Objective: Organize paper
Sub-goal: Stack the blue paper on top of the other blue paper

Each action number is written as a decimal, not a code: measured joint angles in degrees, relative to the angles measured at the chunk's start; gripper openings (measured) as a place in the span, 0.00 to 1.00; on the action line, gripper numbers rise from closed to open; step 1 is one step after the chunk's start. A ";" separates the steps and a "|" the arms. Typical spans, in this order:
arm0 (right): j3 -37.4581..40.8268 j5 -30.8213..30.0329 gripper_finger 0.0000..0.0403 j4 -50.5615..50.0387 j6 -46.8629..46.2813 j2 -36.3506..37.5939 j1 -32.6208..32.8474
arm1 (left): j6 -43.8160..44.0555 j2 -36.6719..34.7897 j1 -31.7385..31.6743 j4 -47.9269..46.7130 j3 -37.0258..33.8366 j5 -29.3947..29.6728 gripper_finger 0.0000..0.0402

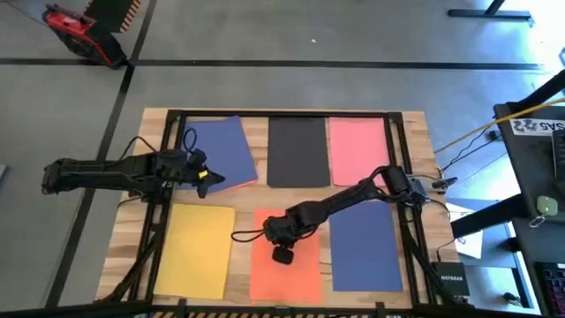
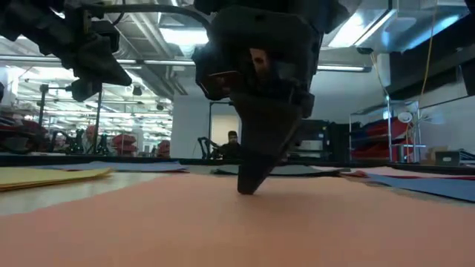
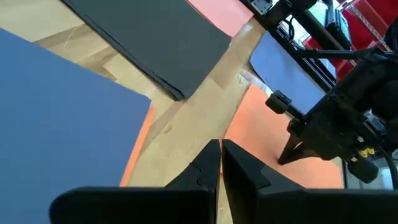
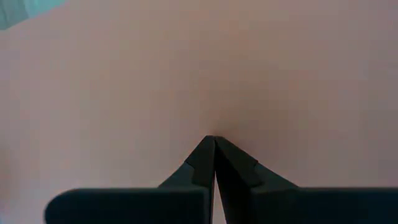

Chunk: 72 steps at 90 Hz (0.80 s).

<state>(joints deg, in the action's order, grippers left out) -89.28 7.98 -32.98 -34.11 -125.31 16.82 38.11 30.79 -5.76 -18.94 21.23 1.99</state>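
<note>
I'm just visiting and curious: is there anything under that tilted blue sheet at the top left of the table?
Yes. An orange edge peeks out from under the tilted blue sheet near the left gripper. How far it extends underneath is hidden by the blue sheet.

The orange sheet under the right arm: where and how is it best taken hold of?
Probably at an edge, not the middle. The orange sheet lies flat on the table, so nothing stands up to pinch. The right gripper, jaws shut, presses its tip down on the sheet's far part. Sliding it toward the table's near edge until one border overhangs, then pinching that border from the side, looks most workable.
</note>
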 joint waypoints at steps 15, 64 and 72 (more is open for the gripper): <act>-3.24 -0.67 0.00 -2.18 1.78 0.23 0.02 | 0.00 0.00 0.00 0.02 0.00 0.01 0.00; -14.54 -17.53 0.01 -3.40 23.51 0.69 -13.26 | -1.30 -0.17 0.14 1.33 0.00 0.78 0.00; -12.71 -20.06 0.03 -3.21 30.28 0.69 -15.04 | -1.36 -1.49 0.07 1.88 0.00 4.78 0.00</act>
<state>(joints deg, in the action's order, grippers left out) -102.00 -12.08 -36.19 -3.83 -124.62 1.78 36.75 29.30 -5.69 -17.06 21.23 6.77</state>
